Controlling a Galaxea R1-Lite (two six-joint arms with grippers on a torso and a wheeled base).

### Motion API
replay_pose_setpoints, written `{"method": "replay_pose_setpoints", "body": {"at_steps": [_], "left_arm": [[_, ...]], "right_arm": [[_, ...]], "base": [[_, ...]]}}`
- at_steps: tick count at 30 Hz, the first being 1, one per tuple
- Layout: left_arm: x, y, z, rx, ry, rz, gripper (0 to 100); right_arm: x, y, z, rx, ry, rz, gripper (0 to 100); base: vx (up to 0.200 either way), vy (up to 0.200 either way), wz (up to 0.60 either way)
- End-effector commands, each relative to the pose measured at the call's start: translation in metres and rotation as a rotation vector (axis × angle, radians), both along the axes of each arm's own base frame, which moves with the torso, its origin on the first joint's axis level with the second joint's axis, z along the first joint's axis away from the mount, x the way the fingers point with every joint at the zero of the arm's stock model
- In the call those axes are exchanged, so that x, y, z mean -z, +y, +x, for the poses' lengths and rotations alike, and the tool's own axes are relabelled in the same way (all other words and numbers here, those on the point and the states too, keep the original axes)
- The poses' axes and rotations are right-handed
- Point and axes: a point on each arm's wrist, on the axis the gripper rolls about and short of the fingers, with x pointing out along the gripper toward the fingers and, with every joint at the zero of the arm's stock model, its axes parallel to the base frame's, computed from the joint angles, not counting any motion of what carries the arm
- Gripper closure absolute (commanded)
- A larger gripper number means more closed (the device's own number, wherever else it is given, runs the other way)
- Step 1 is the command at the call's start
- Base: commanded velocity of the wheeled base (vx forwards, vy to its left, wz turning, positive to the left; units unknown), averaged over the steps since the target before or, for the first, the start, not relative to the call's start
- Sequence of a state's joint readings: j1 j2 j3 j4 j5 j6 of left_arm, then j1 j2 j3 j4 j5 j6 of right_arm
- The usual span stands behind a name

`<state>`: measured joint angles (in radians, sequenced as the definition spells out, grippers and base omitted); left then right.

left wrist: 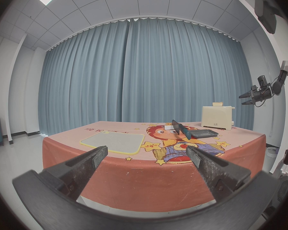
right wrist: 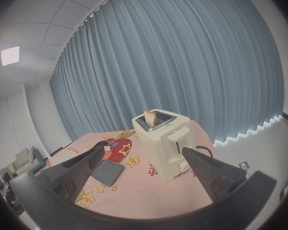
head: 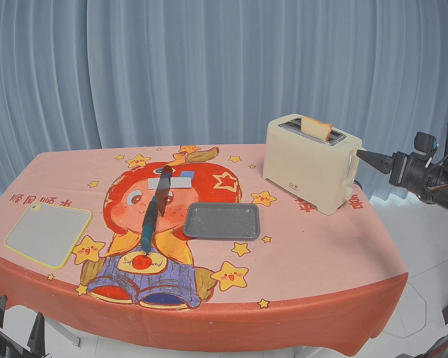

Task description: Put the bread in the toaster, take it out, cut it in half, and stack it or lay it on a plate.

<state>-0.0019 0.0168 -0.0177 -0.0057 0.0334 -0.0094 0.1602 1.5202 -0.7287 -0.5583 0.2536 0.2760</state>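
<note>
The left gripper (head: 18,315) hangs below the table's near left corner, fingers spread, holding nothing. On the table (head: 303,254) a board (head: 47,232) lies by the left edge. A knife (head: 153,210) rests mid-table with its blade propped on a small block (head: 181,183), and a grey plate (head: 222,220) lies just to its right. The toaster (head: 308,175) stands near the far right corner, and the bread (head: 316,128) sits upright in a slot with its top poking out. The right gripper (head: 369,157) hovers off the right edge beside the toaster's lever end, spread and empty. Pushing the lever down looks like the next job, and lifting the slice later has risks. Little crust shows above the rim, so a shallow pinch may slip or catch the slot's edge, and a hard squeeze would likely crush the soft slice. A sideways knock could shove the toaster.
</note>
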Motion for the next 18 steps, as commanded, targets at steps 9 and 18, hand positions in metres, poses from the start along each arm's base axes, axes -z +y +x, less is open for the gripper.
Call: {"method": "replay_pose_setpoints", "body": {"at_steps": [9, 18], "left_arm": [[0.005, 0.000, 0.001, -0.001, 0.019, -0.001, 0], [0.005, 0.000, 0.001, -0.001, 0.019, 0.000, 0]], "right_arm": [[0.014, -0.006, -0.003, 0.023, 0.050, -0.012, 100], [0.033, -0.004, 0.001, 0.021, 0.129, -0.011, 100]], "base": [[0.000, 0.000, 0.00], [0.000, 0.000, 0.00]]}}
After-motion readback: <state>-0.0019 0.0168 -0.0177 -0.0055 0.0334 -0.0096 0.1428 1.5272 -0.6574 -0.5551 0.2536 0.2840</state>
